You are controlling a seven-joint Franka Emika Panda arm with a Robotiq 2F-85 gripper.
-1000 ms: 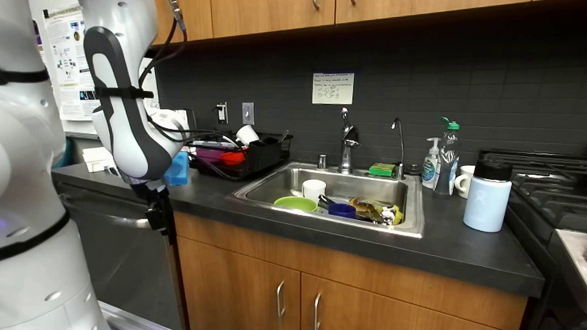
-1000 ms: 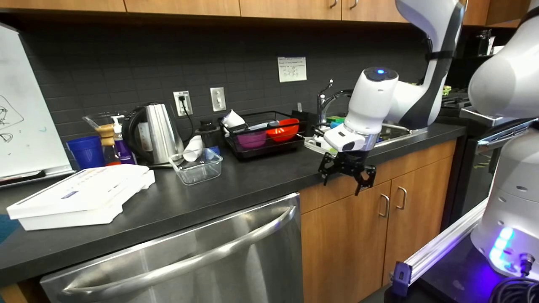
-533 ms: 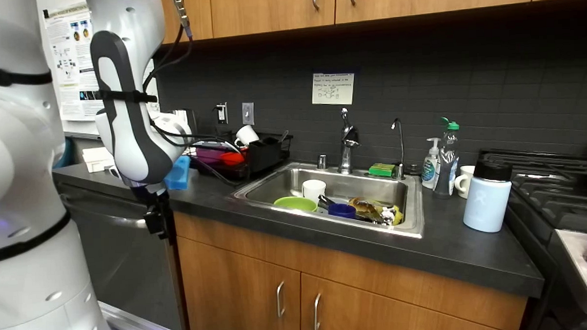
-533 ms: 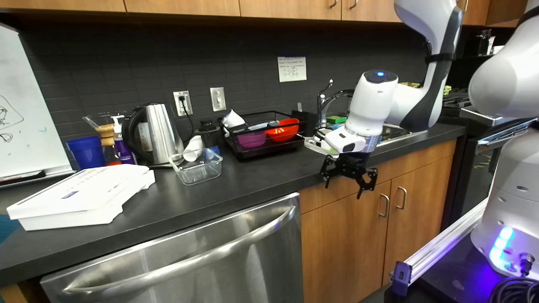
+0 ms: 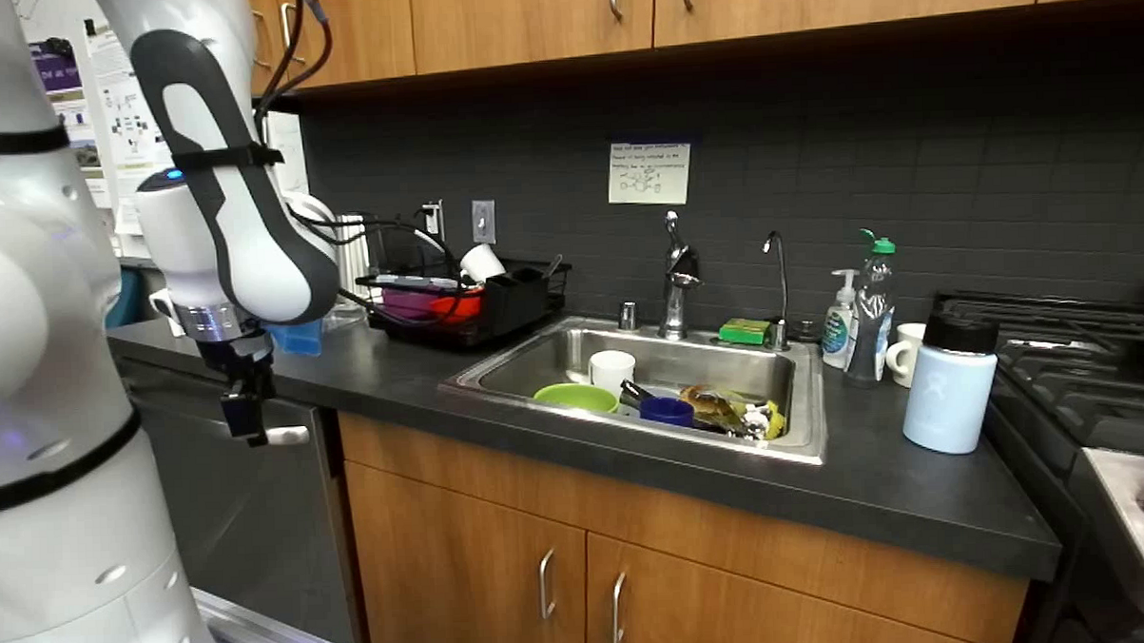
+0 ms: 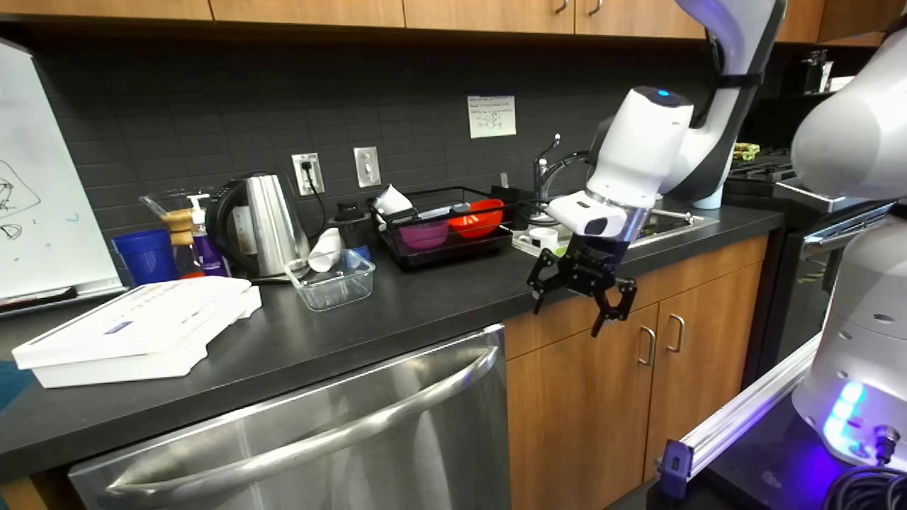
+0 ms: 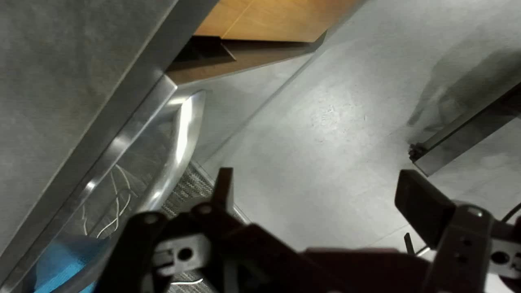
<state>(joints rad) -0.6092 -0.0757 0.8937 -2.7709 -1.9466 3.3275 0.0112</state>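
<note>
My black gripper [image 6: 565, 320] hangs in front of the counter edge with its fingers spread wide and nothing between them. In the wrist view the gripper [image 7: 315, 179] stands open over the grey floor [image 7: 325, 134]. Beside its left finger in that view runs the curved dishwasher handle [image 7: 187, 130], apart from it as far as I can see. The gripper [image 5: 248, 423] overlaps the handle [image 5: 288, 435] in an exterior view. Wooden cabinet doors [image 6: 588, 397] lie behind the gripper. The black dish rack [image 6: 453, 248], holding a red bowl [image 6: 480, 219] and a purple bowl [image 6: 424, 235], stands farther back.
The steel sink [image 5: 484, 386] holds a white cup [image 5: 612, 368], a green bowl [image 5: 575, 395] and a blue cup [image 5: 667, 410]. On the counter are a glass container [image 6: 333, 289], a kettle [image 6: 273, 227], white boxes [image 6: 134, 326] and a light-blue bottle [image 5: 951, 399]. Overhead hang cabinets [image 5: 533, 18].
The hand has tilted, and the arm has swung leftward in one exterior view, mostly in the last half second. The white cup in the sink now shows beside the wrist. The jaws stay open.
</note>
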